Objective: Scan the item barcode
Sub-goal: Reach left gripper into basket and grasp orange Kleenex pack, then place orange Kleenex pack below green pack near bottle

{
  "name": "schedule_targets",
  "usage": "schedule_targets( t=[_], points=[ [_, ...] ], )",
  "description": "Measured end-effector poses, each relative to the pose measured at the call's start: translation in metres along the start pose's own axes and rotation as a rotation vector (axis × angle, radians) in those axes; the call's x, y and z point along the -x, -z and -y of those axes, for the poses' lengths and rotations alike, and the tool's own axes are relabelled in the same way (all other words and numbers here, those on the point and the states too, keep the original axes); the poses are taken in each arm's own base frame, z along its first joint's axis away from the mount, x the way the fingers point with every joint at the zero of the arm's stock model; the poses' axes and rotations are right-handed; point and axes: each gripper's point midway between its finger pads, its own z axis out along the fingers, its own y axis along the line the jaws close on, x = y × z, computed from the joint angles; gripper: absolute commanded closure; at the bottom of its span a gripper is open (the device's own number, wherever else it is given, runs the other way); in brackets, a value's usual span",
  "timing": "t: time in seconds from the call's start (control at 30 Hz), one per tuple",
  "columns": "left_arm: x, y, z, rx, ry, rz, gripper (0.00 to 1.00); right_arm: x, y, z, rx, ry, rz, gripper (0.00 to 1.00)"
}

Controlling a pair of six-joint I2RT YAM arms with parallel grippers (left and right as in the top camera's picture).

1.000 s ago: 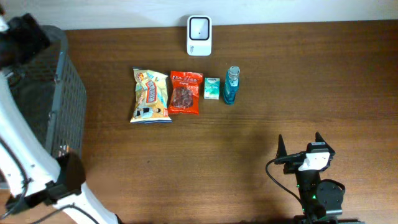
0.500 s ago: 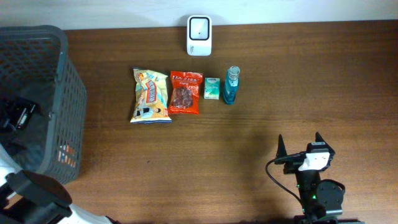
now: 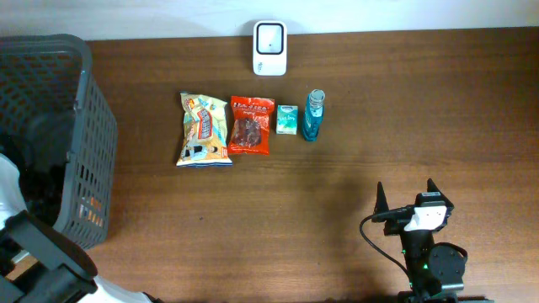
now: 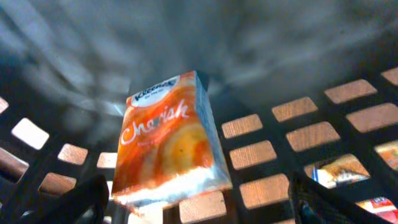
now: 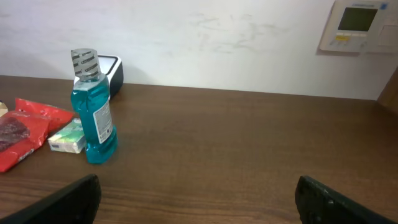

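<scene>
An orange tissue pack (image 4: 171,140) marked "Cherish" leans against the mesh side of the dark basket (image 3: 88,109) at the table's left. My left gripper (image 4: 199,202) is down inside the basket and open. Its fingers (image 4: 84,199) stand wide on either side of the pack's near end and are not closed on it. From overhead the left arm (image 3: 38,168) shows in the basket. The white scanner (image 3: 270,37) stands at the far edge. At the near right my right gripper (image 3: 405,189) rests open and empty, as the right wrist view also shows (image 5: 199,199).
A row lies mid-table: a chips bag (image 3: 203,129), a red snack pack (image 3: 252,124), a small green box (image 3: 287,120) and a blue bottle (image 3: 313,115), also seen from the right wrist (image 5: 93,109). A wall panel (image 5: 357,25) hangs behind.
My left arm has dropped from above the basket's rim down into it, and its jaws have spread a little wider. The right arm has not moved.
</scene>
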Motion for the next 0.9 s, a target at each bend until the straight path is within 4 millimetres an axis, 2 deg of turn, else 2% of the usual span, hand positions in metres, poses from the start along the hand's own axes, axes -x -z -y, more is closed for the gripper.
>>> schedule_targets(
  t=[0.03, 0.13, 0.3, 0.5, 0.57, 0.6, 0.67, 0.77, 0.8, 0.87, 0.9],
  points=[
    [0.000, -0.003, -0.001, 0.001, 0.004, -0.001, 0.26, 0.000, 0.000, 0.000, 0.000, 0.000, 0.000, 0.02],
    [0.005, -0.010, 0.001, -0.011, -0.001, 0.018, 0.46, 0.000, 0.000, 0.000, 0.000, 0.000, 0.000, 0.02],
    [0.011, -0.015, 0.003, -0.021, -0.005, 0.043, 1.00, 0.000, 0.000, 0.000, 0.000, 0.000, 0.000, 0.02],
    [0.035, -0.010, 0.014, -0.063, -0.028, 0.146, 1.00, 0.000, 0.000, 0.000, 0.000, 0.000, 0.000, 0.02],
    [0.043, 0.002, 0.020, -0.075, -0.035, 0.185, 1.00, 0.000, 0.000, 0.000, 0.000, 0.000, 0.000, 0.02],
    [0.050, 0.017, 0.027, -0.090, -0.041, 0.218, 1.00, 0.000, 0.000, 0.000, 0.000, 0.000, 0.000, 0.02],
    [0.070, 0.078, 0.053, -0.170, -0.073, 0.356, 1.00, 0.000, 0.000, 0.000, 0.000, 0.000, 0.000, 0.02],
    [0.074, 0.166, 0.081, -0.293, -0.123, 0.550, 1.00, 0.000, 0.000, 0.000, 0.000, 0.000, 0.000, 0.02],
    [0.064, 0.200, 0.090, -0.352, -0.153, 0.619, 1.00, 0.000, 0.000, 0.000, 0.000, 0.000, 0.000, 0.02],
    [0.032, 0.241, 0.105, -0.456, -0.226, 0.685, 1.00, 0.000, 0.000, 0.000, 0.000, 0.000, 0.000, 0.02],
    [0.000, 0.261, 0.119, -0.524, -0.302, 0.705, 1.00, 0.000, 0.000, 0.000, 0.000, 0.000, 0.000, 0.02]
  ],
)
